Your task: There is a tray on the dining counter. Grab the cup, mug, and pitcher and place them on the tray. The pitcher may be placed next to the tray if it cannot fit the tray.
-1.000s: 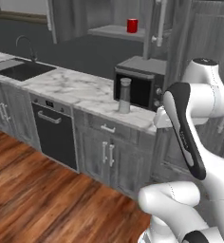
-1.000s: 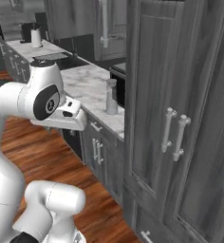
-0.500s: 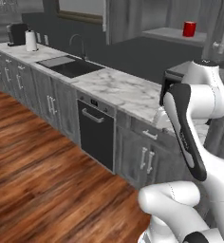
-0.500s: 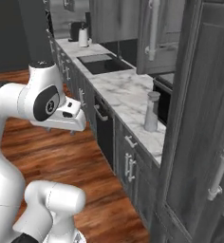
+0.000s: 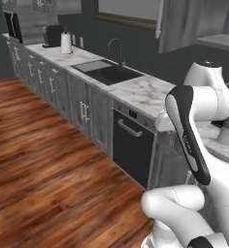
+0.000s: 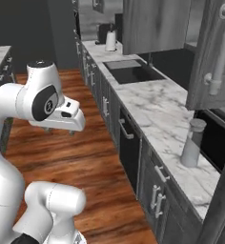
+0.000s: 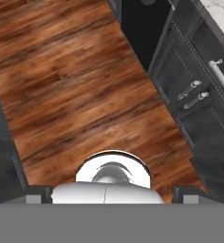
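Pitcher (image 6: 192, 143) lidded, upright on marble worktop (image 6: 152, 107), claw (image 7: 105, 194) wide open, empty

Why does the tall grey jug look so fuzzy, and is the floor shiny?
In the right base view the pitcher looks soft and a bit see-through on the marble worktop, so its edges blur. In the left base view only its fuzzy lower part peeks out behind the arm. In the hand view the wood floor shows soft pale streaks of glare, and the cabinet handles glint.
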{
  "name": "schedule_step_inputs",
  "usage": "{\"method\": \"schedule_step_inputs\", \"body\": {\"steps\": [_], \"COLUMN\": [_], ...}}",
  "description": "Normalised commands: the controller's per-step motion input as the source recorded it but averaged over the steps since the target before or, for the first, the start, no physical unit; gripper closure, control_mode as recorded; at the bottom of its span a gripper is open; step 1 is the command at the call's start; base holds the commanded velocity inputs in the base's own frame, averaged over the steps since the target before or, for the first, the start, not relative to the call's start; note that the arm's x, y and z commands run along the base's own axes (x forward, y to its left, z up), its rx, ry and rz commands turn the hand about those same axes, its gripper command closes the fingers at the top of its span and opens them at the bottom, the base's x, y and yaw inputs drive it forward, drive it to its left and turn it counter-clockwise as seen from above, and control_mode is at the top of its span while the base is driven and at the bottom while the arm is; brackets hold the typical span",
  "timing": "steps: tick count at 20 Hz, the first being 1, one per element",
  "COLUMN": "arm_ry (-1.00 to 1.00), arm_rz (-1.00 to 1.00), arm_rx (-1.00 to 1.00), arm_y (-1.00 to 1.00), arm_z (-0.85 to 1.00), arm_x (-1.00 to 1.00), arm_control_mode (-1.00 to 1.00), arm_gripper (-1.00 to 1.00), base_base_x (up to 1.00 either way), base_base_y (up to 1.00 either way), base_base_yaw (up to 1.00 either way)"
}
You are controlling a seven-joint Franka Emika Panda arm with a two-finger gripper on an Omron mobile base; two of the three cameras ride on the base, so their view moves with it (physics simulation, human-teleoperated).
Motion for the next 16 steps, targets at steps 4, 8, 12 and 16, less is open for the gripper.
{"method": "schedule_step_inputs", "body": {"steps": [4, 8, 12, 16], "arm_ry": [0.0, 0.0, 0.0, 0.0], "arm_rz": [0.0, 0.0, 0.0, 0.0], "arm_rx": [0.0, 0.0, 0.0, 0.0], "arm_y": [0.0, 0.0, 0.0, 0.0], "arm_z": [0.0, 0.0, 0.0, 0.0], "arm_x": [0.0, 0.0, 0.0, 0.0], "arm_control_mode": [1.0, 1.0, 1.0, 1.0], "arm_gripper": [-1.0, -1.0, -1.0, -1.0], "base_base_x": [0.95, 0.83, 0.54, 0.33], "base_base_y": [0.0, 0.0, 0.0, 0.0], "base_base_yaw": [0.0, -0.06, -0.34, -0.47]}}
